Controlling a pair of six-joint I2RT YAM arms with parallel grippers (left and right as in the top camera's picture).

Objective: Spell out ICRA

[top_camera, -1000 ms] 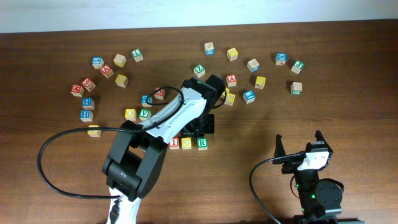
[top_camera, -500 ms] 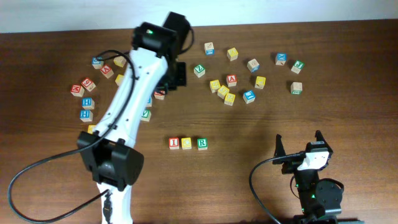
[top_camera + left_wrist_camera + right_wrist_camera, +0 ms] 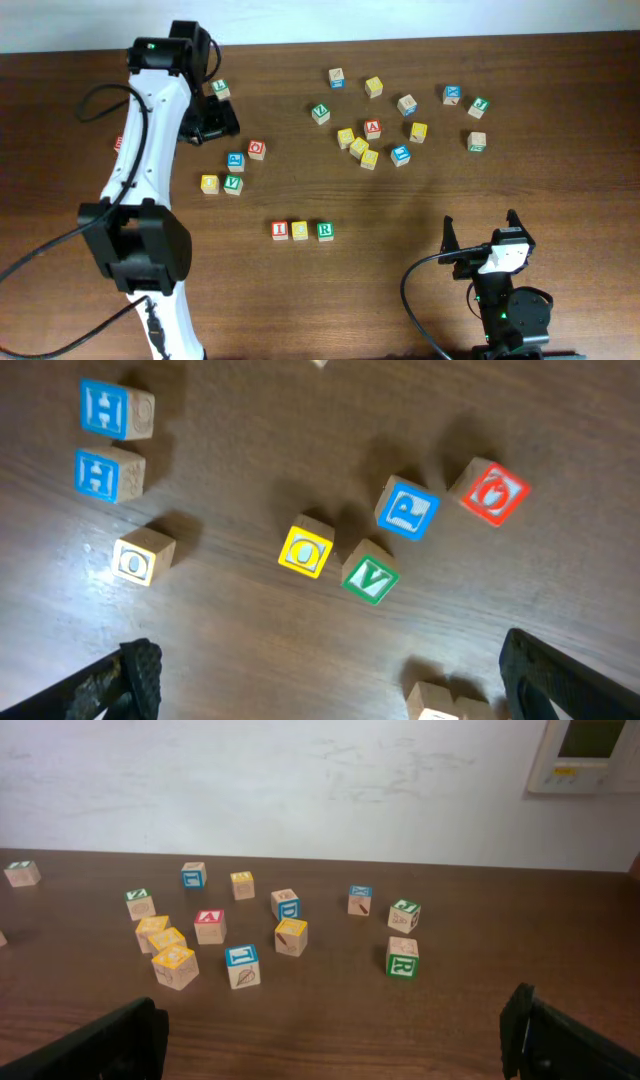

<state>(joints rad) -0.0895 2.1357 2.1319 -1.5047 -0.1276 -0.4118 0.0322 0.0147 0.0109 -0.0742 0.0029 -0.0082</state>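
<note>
**Red A cube** (image 3: pixel 373 127): lies loose on the table (image 3: pixel 560 300), upper centre, well apart from the row. A yellow cube (image 3: pixel 358 147) sits just beside it at 7 o'clock. Its sides are equal, so no long axis governs the approach.

**Likely destination:** the bare spot at 3 o'clock of the green R (image 3: pixel 324 230), which ends the row of red I (image 3: pixel 280 231), yellow C (image 3: pixel 300 231) and R.

**Left gripper** (image 3: pixel 214 120): upper left, with A well apart at its 3 o'clock. Jaws are spread wide and hold nothing.

**Right gripper** (image 3: pixel 480 228): lower right, with A at its 11 o'clock, about as far off. Jaws are wide and empty.
</note>
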